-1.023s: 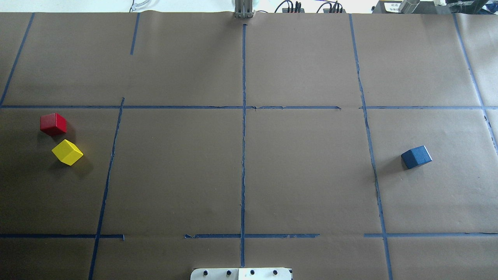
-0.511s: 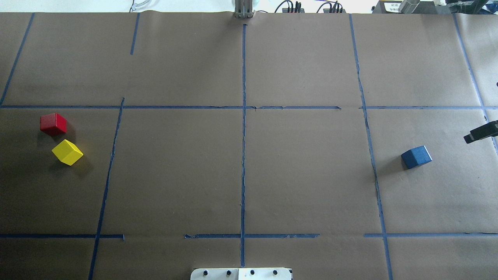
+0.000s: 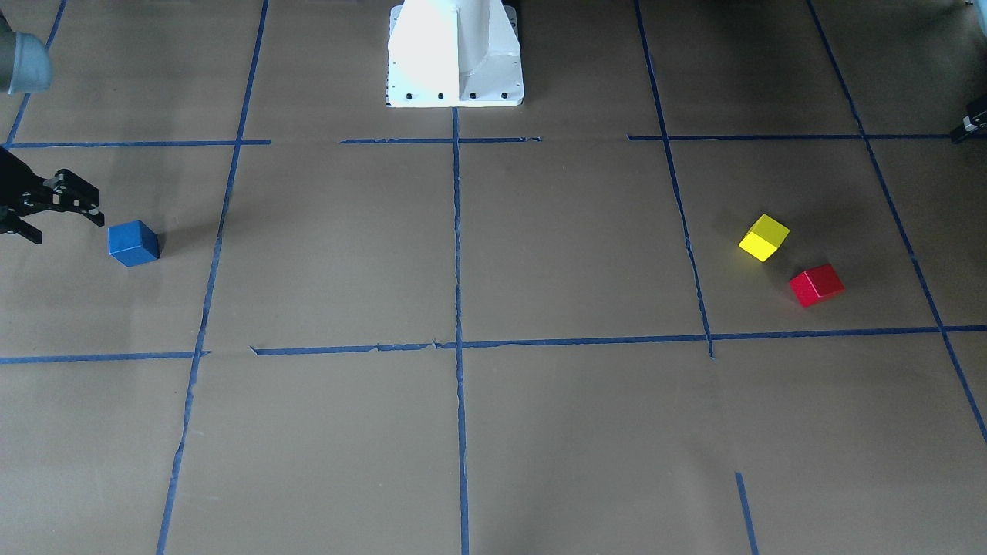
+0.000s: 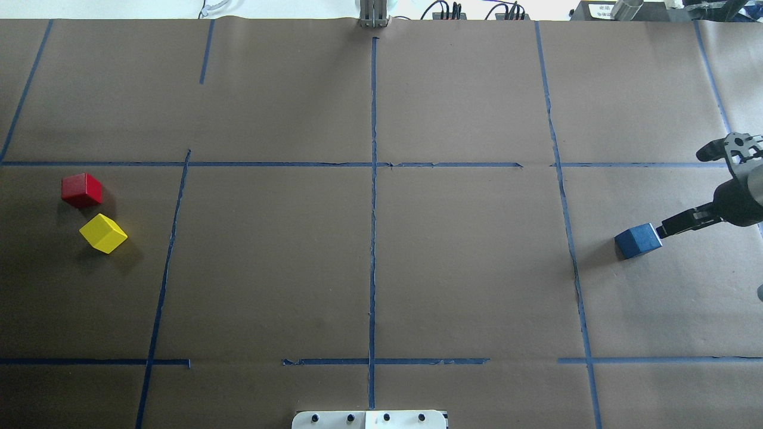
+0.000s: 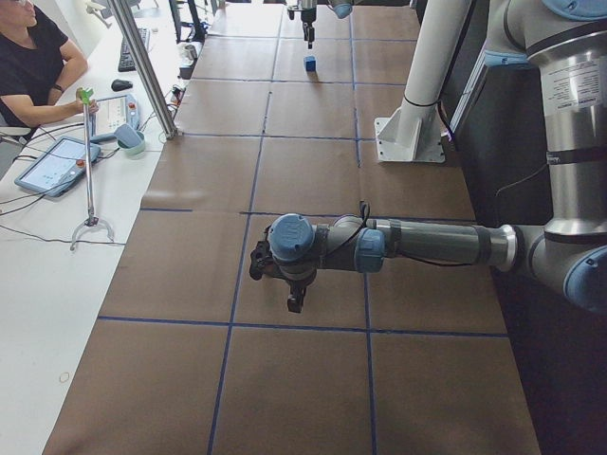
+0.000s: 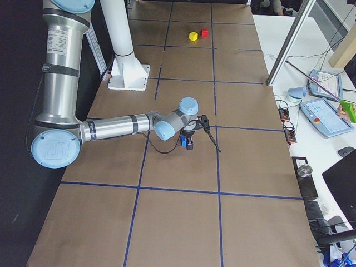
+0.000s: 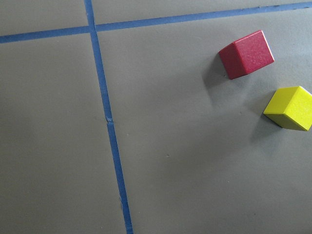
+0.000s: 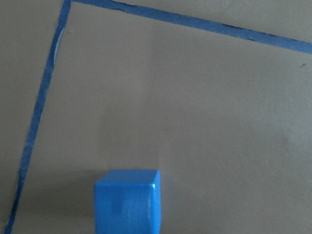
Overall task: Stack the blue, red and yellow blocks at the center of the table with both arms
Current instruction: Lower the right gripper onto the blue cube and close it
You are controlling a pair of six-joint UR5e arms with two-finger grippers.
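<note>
Front-facing view: the right gripper [image 3: 69, 230] is empty with its jaws spread wide. The blue block [image 3: 133, 243] rests on the table [image 3: 540, 432] just past its fingertips, toward the centre. The yellow block [image 3: 764, 237] and red block [image 3: 816, 284] lie far across, near each other and nearer the left gripper [image 3: 973, 125]. Only a sliver of that gripper shows, so its opening cannot be told.

Overhead view: one right finger ends just beside the blue block's outer corner. The block sits off the gap, inboard and robotward. Being a cube, it has no long axis.

Right side view: the right forearm is low and level, with the wrist turned down.

Judgement: the right arm must shift inboard to straddle the block.
</note>
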